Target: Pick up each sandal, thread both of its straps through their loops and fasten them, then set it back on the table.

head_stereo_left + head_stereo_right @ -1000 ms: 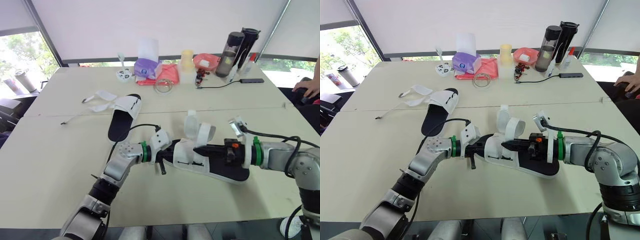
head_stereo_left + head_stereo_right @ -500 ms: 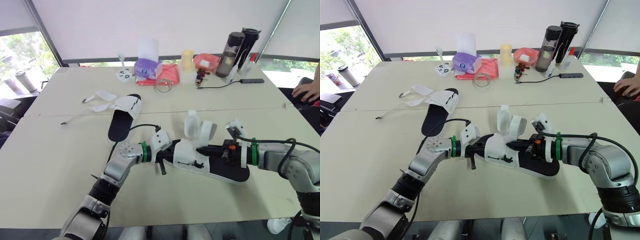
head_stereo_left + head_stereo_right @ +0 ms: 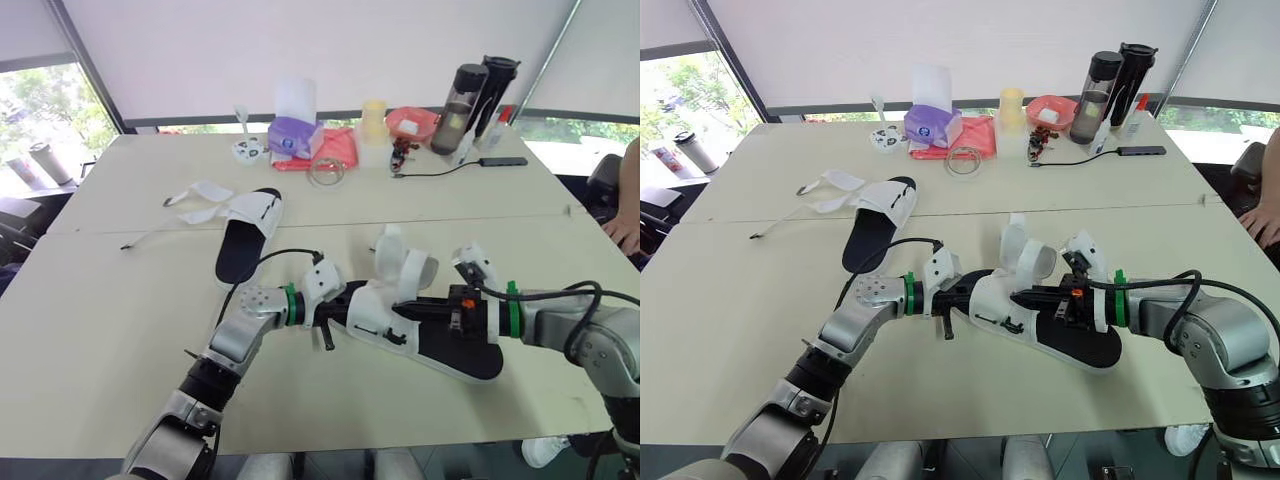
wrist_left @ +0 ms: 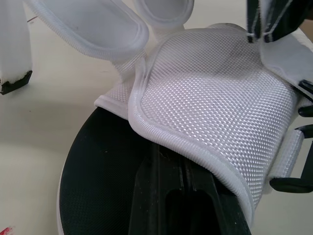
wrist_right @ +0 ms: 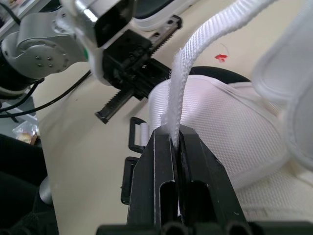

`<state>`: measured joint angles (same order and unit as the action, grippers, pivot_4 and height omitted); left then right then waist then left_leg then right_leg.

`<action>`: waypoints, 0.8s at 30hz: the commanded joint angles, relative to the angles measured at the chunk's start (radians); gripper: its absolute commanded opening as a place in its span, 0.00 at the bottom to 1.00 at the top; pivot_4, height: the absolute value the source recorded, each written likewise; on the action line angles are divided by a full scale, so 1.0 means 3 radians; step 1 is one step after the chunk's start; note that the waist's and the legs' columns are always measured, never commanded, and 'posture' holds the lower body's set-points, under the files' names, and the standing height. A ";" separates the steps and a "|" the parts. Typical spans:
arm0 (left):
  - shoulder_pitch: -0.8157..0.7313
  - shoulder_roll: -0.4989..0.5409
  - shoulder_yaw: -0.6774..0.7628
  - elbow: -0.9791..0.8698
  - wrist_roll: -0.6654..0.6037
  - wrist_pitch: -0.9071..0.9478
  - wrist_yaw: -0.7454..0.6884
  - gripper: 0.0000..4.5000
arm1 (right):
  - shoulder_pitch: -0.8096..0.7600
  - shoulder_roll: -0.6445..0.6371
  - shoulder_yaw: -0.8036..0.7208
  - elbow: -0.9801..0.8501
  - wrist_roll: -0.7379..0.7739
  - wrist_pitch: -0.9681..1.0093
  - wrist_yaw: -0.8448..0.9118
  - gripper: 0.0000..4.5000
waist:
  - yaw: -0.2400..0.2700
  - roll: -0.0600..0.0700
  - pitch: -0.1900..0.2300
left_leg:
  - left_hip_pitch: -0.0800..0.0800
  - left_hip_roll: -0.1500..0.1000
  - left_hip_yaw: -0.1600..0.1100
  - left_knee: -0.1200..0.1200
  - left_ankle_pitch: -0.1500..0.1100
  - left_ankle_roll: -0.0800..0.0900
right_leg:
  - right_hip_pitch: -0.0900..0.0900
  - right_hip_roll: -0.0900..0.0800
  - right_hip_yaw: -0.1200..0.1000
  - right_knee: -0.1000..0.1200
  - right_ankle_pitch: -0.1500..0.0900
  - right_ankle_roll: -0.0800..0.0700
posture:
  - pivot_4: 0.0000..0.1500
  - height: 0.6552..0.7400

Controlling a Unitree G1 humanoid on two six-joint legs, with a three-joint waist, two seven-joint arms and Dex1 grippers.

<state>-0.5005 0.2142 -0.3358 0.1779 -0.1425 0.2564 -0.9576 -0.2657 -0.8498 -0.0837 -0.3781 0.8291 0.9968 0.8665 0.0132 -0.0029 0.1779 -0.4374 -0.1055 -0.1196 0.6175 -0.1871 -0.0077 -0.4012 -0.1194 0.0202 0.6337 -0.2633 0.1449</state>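
A black-soled sandal (image 3: 455, 350) with a white mesh upper is held just above the table's near middle. My left gripper (image 3: 335, 308) is shut on its toe end, the black fingers (image 4: 161, 196) clamped under the upper's edge. From the heel side, my right gripper (image 3: 412, 305) is shut on a white strap (image 5: 195, 63) that curls up from the upper. Black plastic loops (image 5: 139, 134) hang at the upper's side. The second sandal (image 3: 245, 235) lies flat further back on the left, its straps (image 3: 195, 200) spread loose.
The far side of the table (image 3: 100, 300) carries a purple pouch (image 3: 293, 135), a pink cloth (image 3: 338, 148), a pale cup (image 3: 374, 125), a red bowl (image 3: 412, 122), two dark bottles (image 3: 462, 95) and a cable with a hub (image 3: 502, 161). A person's hand (image 3: 628, 228) shows at the right edge.
The held sandal and my right gripper have shifted slightly right and down, the heel dipping lower. The person's hand at the right edge has moved nearer.
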 commanded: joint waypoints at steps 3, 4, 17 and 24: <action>0.0032 0.0014 -0.0018 0.0060 0.0004 0.0038 -0.0009 0.00 | 0.0014 -0.0007 0.0047 -0.0161 0.0009 -0.0068 0.0088 0.01 | 0.0000 0.0000 0.0000 | 0.0000 0.0000 0.0000 0.0000 0.0000 0.0000 | 0.0000 0.0000 0.0000 0.0000 0.0000 0.0000 | 1.00 1.00; 0.0031 0.0012 -0.0017 0.0061 0.0002 0.0040 -0.0006 0.00 | 0.0009 -0.0008 0.0035 -0.0169 0.0026 -0.0056 0.0086 0.01 | 0.0000 0.0000 0.0000 | 0.0000 0.0000 0.0000 0.0000 0.0000 0.0000 | 0.0000 0.0000 0.0000 0.0000 0.0000 0.0000 | 1.00 1.00; 0.0041 0.0004 -0.0013 0.0052 -0.0019 0.0057 0.0007 0.00 | 0.0161 -0.0088 0.0113 -0.0264 0.0021 -0.0023 0.0140 0.01 | 0.0006 -0.0001 0.0000 | 0.0000 -0.0001 0.0000 0.0001 0.0000 0.0000 | 0.0001 -0.0001 0.0000 -0.0001 0.0000 0.0000 | 1.00 1.00; 0.0054 -0.0025 0.0000 0.0054 -0.0030 0.0049 0.0059 0.00 | 0.0254 -0.0034 -0.0101 -0.0235 -0.0002 -0.0229 0.0113 0.54 | 0.0001 -0.0001 0.0000 | 0.0000 0.0000 0.0000 0.0001 0.0000 0.0000 | 0.0001 -0.0001 0.0000 -0.0001 0.0000 0.0000 | 1.00 1.00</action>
<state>-0.4993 0.2098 -0.3377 0.1822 -0.1527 0.2588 -0.9508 -0.1919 -0.8528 -0.0717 -0.4287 0.8293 0.9494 0.9032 0.0136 -0.0030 0.1780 -0.4374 -0.1056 -0.1196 0.6179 -0.1871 -0.0077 -0.4009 -0.1196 0.0202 0.6334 -0.2633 0.1449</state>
